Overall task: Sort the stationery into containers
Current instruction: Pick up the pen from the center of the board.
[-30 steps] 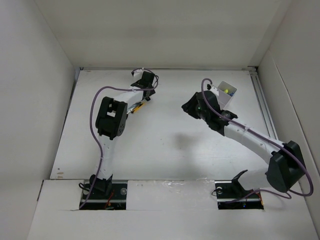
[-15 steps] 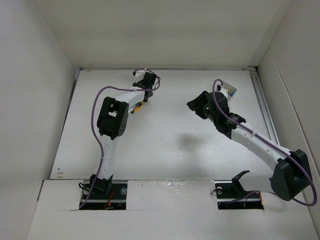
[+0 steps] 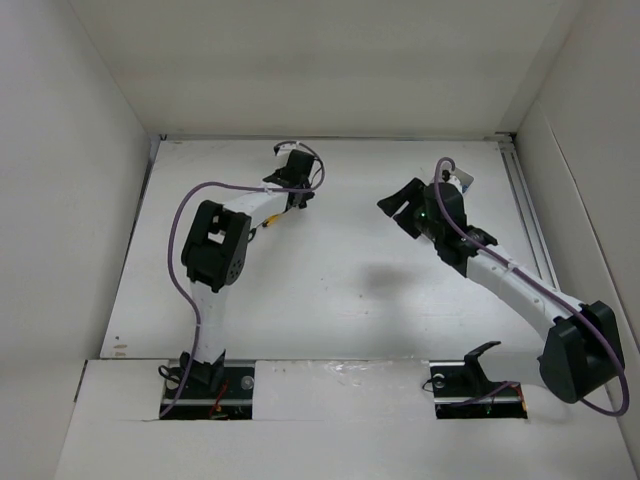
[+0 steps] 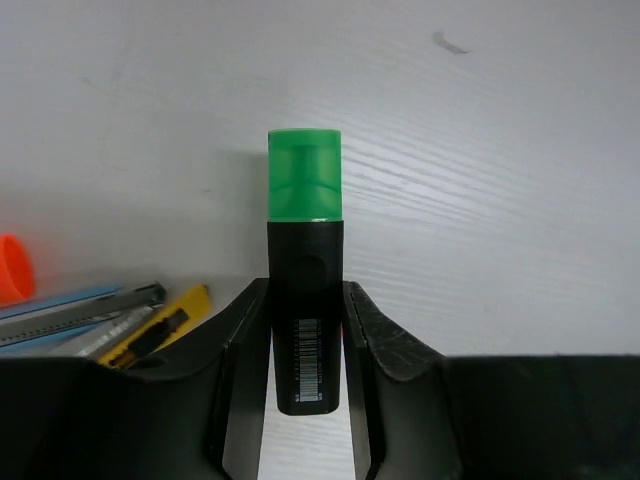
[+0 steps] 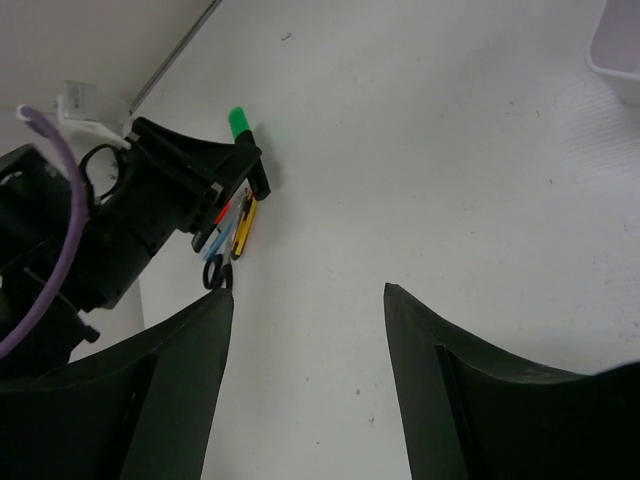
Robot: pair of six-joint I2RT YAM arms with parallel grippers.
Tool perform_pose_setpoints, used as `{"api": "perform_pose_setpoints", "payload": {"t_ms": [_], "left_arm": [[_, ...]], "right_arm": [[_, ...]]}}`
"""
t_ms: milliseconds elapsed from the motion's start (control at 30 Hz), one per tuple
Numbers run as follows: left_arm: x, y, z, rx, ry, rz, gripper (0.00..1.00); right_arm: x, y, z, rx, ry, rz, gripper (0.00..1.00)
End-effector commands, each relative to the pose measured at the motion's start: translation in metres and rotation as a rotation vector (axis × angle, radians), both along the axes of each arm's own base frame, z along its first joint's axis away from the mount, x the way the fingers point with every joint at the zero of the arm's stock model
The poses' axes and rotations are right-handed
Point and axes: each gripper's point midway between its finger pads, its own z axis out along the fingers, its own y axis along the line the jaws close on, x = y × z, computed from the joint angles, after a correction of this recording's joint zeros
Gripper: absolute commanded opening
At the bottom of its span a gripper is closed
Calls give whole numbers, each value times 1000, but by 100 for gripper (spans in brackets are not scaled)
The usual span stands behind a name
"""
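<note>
A black marker with a green cap (image 4: 305,190) sits between the fingers of my left gripper (image 4: 305,292), which is shut on its black barrel. Left of it on the table lie a yellow utility knife, a bluish utility knife and an orange marker end (image 4: 12,270). From above, the left gripper (image 3: 298,185) is at the back left of the table, over the stationery pile (image 3: 268,222). My right gripper (image 5: 308,295) hangs open and empty above bare table. It looks toward the green cap (image 5: 238,122) and the small black scissors (image 5: 217,272). The white container (image 3: 463,182) peeks out behind the right arm.
White walls enclose the table on three sides. A metal rail (image 3: 530,215) runs along the right edge. A corner of the container (image 5: 620,50) shows at the top right of the right wrist view. Purple cables loop off both arms.
My left gripper has closed on the green-capped marker and shifted slightly right. My right gripper has opened wide and moved slightly toward the container, which the arm now mostly hides.
</note>
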Motion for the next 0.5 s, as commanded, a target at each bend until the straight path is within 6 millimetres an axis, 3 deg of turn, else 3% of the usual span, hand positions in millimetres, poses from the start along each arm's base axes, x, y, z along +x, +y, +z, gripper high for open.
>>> {"api": "perform_pose_setpoints", "payload": {"t_ms": [0, 67, 100, 133, 167, 200, 233, 300, 333, 367, 400, 467], "left_arm": [[0, -32, 80, -149, -169, -110, 2], [-11, -46, 103, -219, -217, -178, 2], [-25, -50, 89, -225, -191, -206, 2], [-32, -50, 90, -239, -196, -221, 2], [-40, -60, 108, -277, -245, -260, 2], [-52, -68, 109, -290, -251, -289, 2], [-68, -65, 91, -277, -222, -310, 2], [-86, -77, 105, -311, -265, -373, 2], [-96, -73, 94, -302, -246, -388, 2], [-106, -78, 93, -311, -241, -413, 2], [-112, -81, 103, -339, -269, -440, 2], [-130, -86, 93, -345, -253, -490, 3]], "right_arm": [[4, -1, 17, 52, -60, 12, 69], [3, -5, 16, 52, -60, 3, 71], [3, -2, 20, 63, -70, 18, 71], [4, -3, 20, 69, -68, 23, 72], [4, 0, 16, 65, -64, 45, 72], [-1, 7, 17, 82, -56, 87, 73], [1, 11, 10, 73, -46, 111, 73], [0, 21, 9, 86, -42, 165, 75], [0, 24, 8, 92, -41, 178, 75], [1, 23, 5, 94, -31, 181, 75], [2, 26, 3, 100, -27, 197, 76], [1, 31, 4, 124, -30, 239, 76]]}}
